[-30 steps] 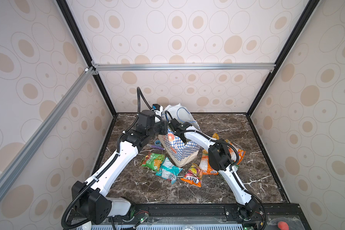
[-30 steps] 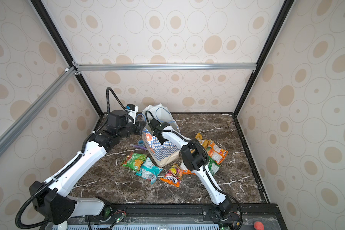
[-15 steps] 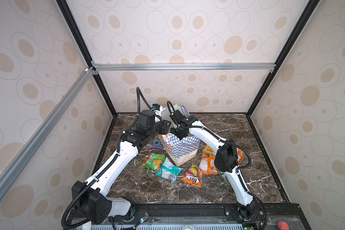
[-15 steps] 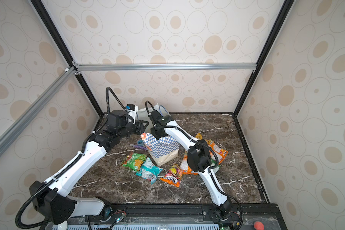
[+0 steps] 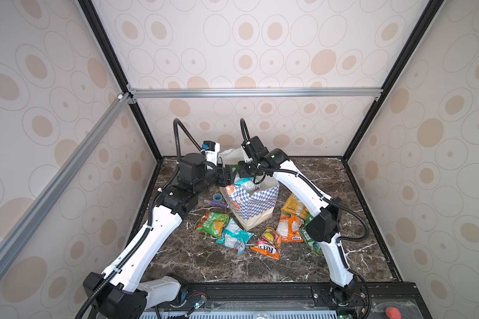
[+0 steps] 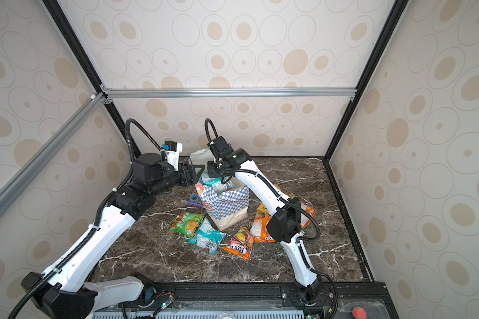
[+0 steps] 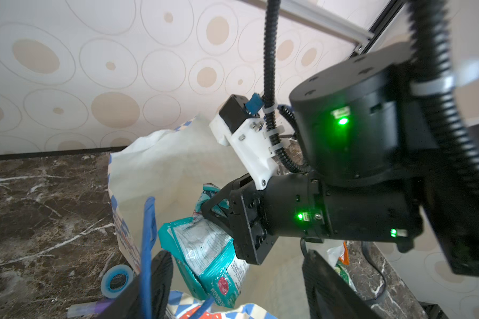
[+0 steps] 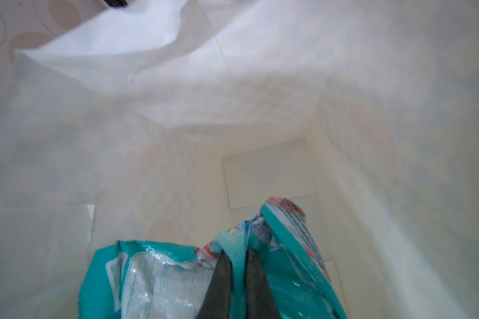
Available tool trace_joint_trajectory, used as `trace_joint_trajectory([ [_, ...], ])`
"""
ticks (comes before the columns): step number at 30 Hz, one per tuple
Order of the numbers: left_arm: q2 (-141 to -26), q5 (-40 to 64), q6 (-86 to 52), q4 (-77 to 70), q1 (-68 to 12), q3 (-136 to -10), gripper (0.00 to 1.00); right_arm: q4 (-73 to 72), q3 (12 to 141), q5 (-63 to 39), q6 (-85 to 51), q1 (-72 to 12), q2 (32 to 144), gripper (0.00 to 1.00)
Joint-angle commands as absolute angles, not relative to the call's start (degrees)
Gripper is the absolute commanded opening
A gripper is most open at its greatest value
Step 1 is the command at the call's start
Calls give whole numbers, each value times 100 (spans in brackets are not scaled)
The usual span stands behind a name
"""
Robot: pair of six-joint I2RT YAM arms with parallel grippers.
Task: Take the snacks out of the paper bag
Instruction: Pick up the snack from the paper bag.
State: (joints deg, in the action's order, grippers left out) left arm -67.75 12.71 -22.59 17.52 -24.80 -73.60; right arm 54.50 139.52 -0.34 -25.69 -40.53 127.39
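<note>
Right gripper (image 8: 237, 252) is clamped on the crimped top seam of a teal crinkly foil snack packet (image 8: 155, 279). The packet hangs in the mouth of the white paper bag with the blue-checkered band (image 5: 253, 205), mid-frame in both top views. Left gripper (image 5: 231, 171) stands wide apart beside the bag's rim, gripping nothing (the blue cord handle (image 7: 147, 234) crosses one finger).

The packet is judged light, soft and slippery. The flat seam is the sound hold; the puffed body is not.

The right wrist view shows the pinch and the bare bag floor. The top views show the other foil packets (image 5: 212, 224) on the dark marble worktop (image 5: 205, 265), lower centre.
</note>
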Motion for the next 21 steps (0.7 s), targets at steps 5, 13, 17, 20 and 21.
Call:
trace_joint_trajectory([
  [5,-6390,1217,-2061,1435,-2444,-7085,80,5239,14185,-123,-2750,-4090,12102,0],
  [13,-6297,1543,-1996,1197,-2452,-7038,98,5205,14680,-247,-2825,-4096,11939,0],
  [17,-6029,1783,-1982,769,-2446,-6872,98,4959,14836,-484,-2963,-4099,11728,0],
  [20,-5806,1841,-1938,480,-2452,-6744,98,4680,14836,-634,-3102,-4097,11507,0],
  [21,-5727,1861,-1912,386,-2451,-6709,98,4580,14836,-672,-3139,-4104,11422,0],
])
